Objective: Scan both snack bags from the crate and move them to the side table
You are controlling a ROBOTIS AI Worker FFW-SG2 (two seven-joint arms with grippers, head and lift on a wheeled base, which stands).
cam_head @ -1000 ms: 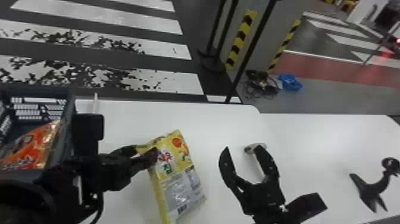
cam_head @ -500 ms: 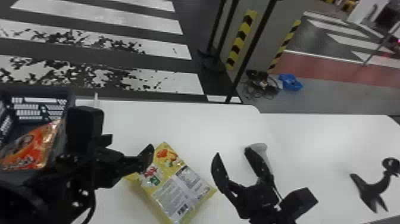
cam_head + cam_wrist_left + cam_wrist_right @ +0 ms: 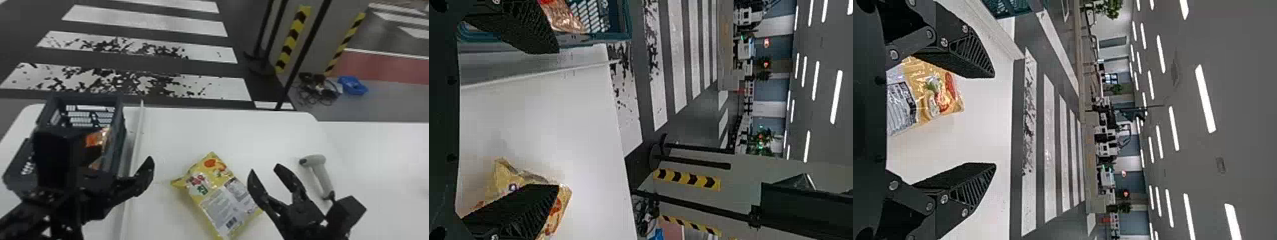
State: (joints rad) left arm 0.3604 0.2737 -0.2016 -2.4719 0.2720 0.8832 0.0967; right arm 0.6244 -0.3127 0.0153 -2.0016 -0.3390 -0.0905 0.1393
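Left gripper (image 3: pixel 556 119) is spread and empty: a second ago it was at the yellow snack bag (image 3: pixel 220 191), now it's backed off toward the crate (image 3: pixel 117 140). Bag lies flat on the near table (image 3: pixel 191 127), between the two grippers, printed panel and barcode facing up. Right gripper (image 3: pixel 265 169) is also empty, fingers apart, just beside the bag's edge. Handheld scanner (image 3: pixel 320 175) lies on the table just past it. Orange snack bag (image 3: pixel 95 140) is in the crate. So bag one is out but not on the side table (image 3: pixel 383 153). My read: right takes hold of the yellow bag next. Can't tell if it's been scanned.
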